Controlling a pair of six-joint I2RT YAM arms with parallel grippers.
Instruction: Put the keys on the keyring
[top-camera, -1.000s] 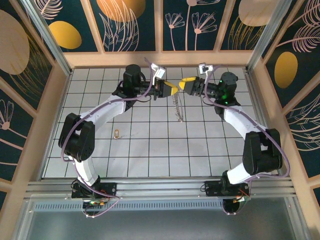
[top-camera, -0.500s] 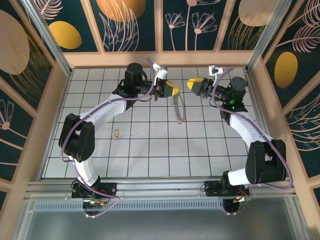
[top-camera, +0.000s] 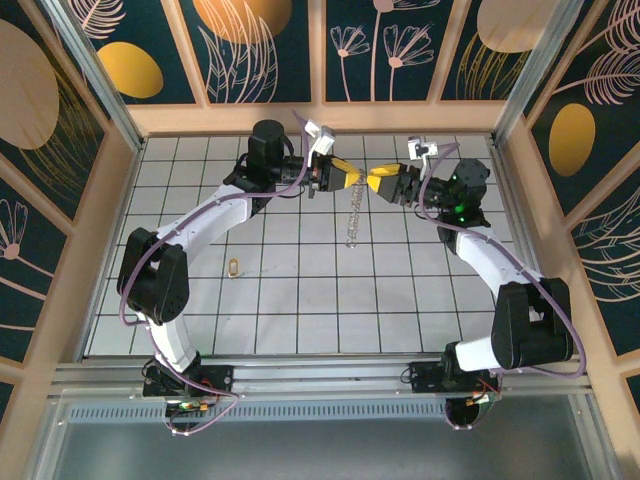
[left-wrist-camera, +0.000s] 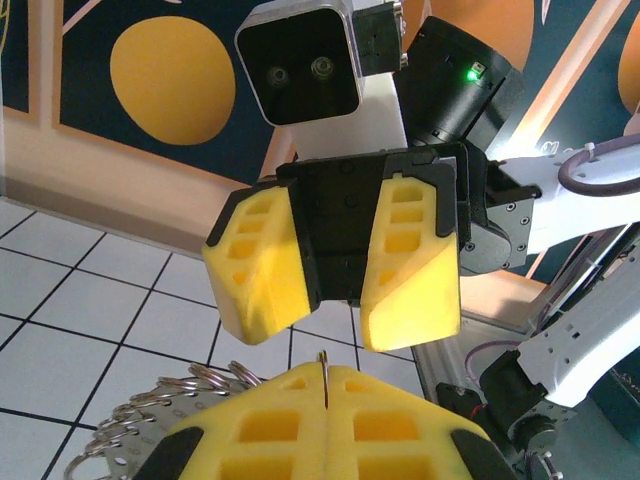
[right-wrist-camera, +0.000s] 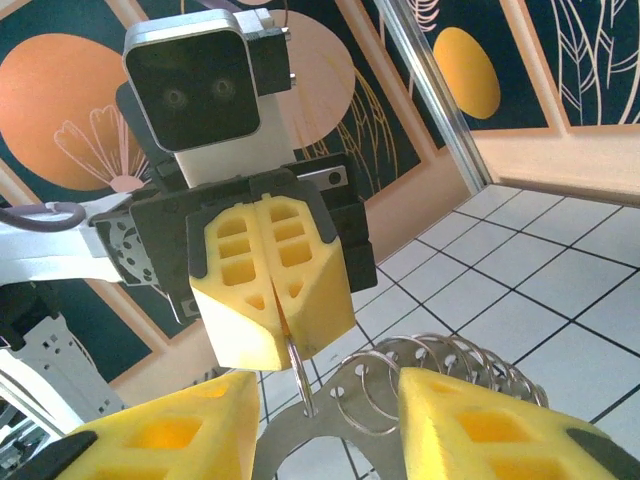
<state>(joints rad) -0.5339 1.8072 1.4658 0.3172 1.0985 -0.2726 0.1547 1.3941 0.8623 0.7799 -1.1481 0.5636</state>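
Keyring aloft between our two grippers

The keyring (top-camera: 352, 222) hangs from our left gripper (top-camera: 345, 176), which is clamped shut on it. Our right gripper (top-camera: 380, 182) faces it, half open and empty. A clumsy pinch could tug the ring loose. The overhead view shows the key (top-camera: 232, 267) well apart on the tiles (top-camera: 300, 300); the right wrist view shows the pinched coil.

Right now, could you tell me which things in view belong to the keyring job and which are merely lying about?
Belonging to the job:
- keyring, hanging from the shut left gripper
- brass key, lying well apart from both grippers
- right gripper, open, facing the left one

Just there:
- tiled table
- painted wall panels
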